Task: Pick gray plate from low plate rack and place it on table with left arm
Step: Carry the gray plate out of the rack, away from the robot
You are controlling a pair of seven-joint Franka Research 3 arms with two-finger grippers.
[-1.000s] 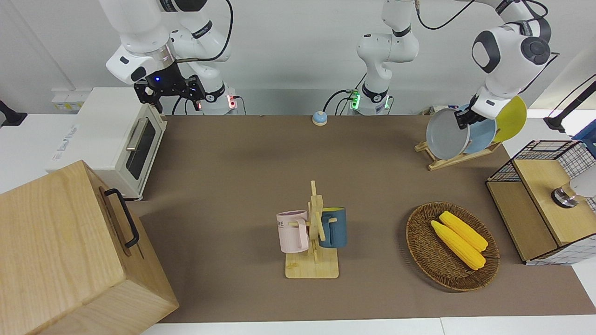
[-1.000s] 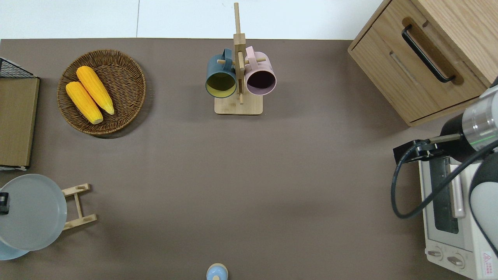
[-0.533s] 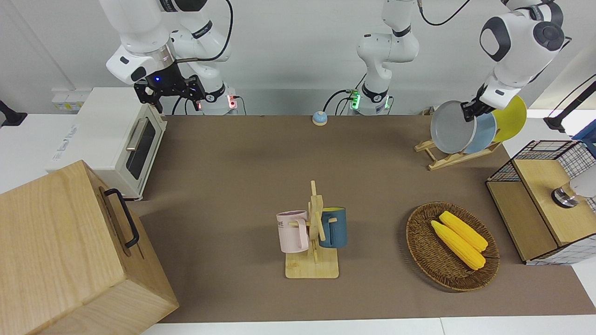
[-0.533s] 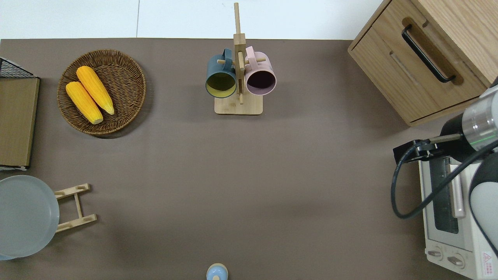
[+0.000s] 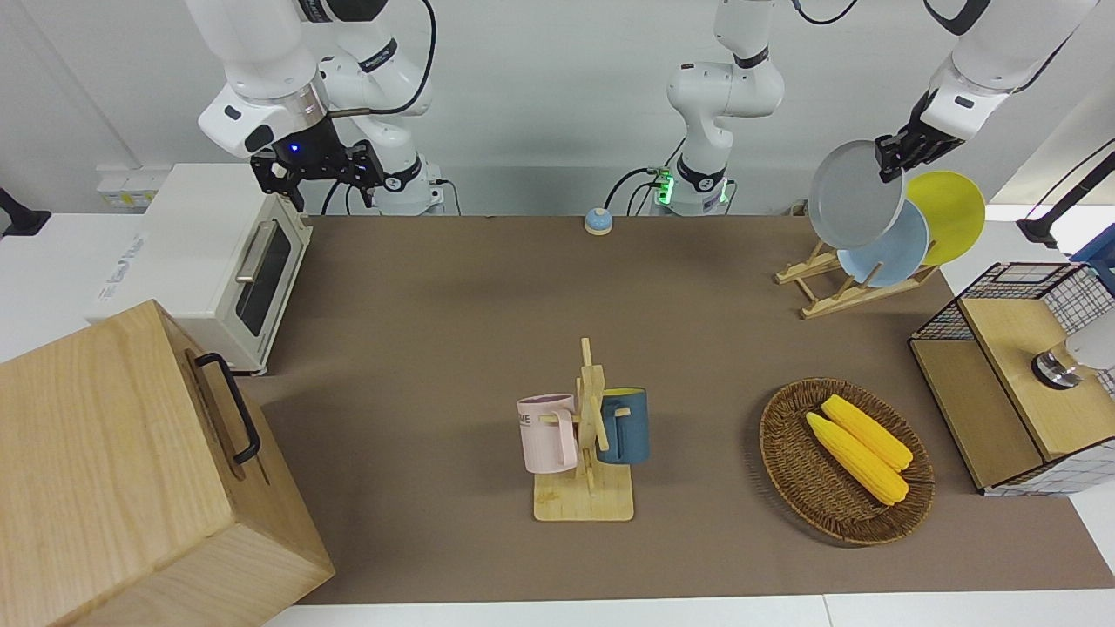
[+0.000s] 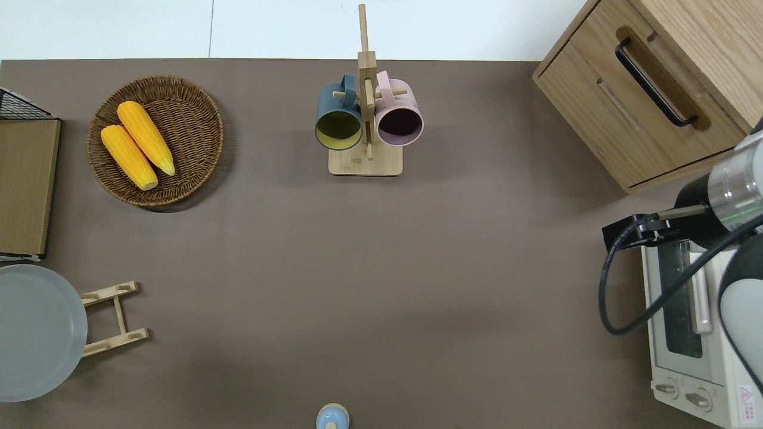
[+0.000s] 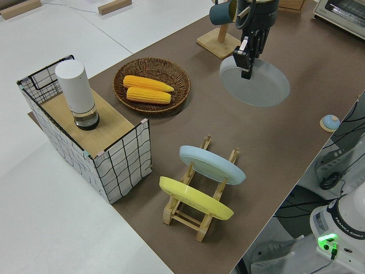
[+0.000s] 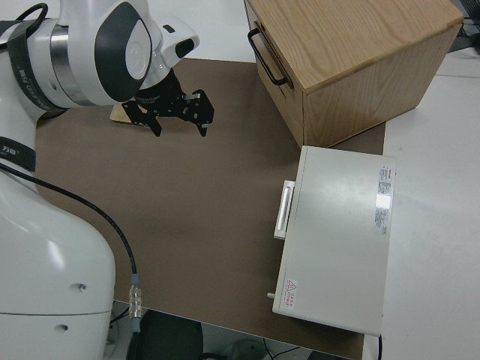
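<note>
Your left gripper is clamping 1 gray plate by its rim, above the rack; right arm parked.

"FRANKA EMIKA" on left arm base; letters "ME" on pink mug.

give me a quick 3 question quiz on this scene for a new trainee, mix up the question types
1. True or false: the gray plate is resting in the low plate rack.
2. Which arm's tool grips the gray plate?
   A. left tool
   B. right tool
3. Fill in: the rack holds a light blue plate and a ____ plate.

Key:
1. False; it is lifted clear of the rack.
2. A; the right arm is parked.
3. Yellow.
</note>
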